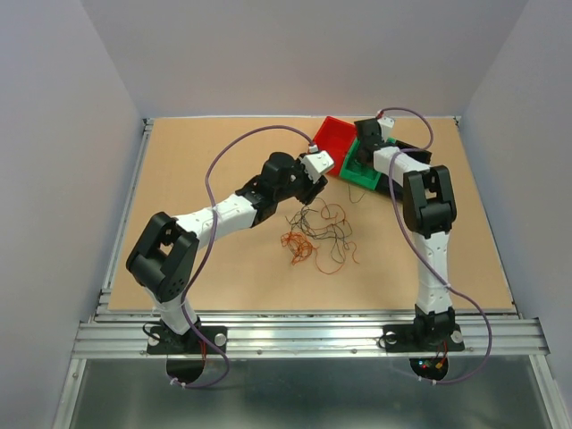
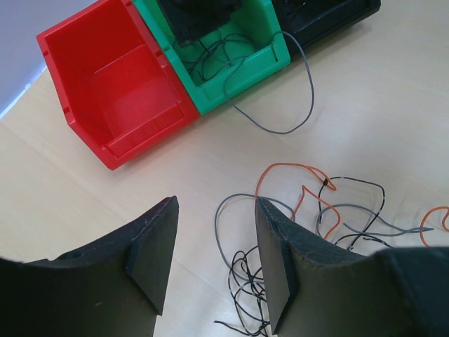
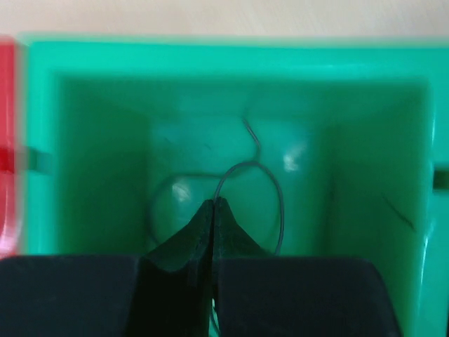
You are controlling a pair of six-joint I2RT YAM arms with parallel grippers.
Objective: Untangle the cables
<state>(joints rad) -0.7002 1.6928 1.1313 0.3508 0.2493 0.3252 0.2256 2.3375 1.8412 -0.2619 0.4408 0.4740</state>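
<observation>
We log: left gripper (image 2: 215, 210) jaws apart over cables (image 2: 330, 210), lower right of frame; right gripper (image 3: 213, 207) jaws together inside green bin (image 3: 91, 140), grey cable (image 3: 280, 210) at tips.

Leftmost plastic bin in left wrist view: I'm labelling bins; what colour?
Red plastic bin; clearest in the left wrist view.

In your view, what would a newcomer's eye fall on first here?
The bright red bin and green bin at the far edge of the table stand out first. Next, the tangle of black and orange cables mid-table, with the open left gripper above its edge. The shut right gripper reaches into the green bin.
</observation>
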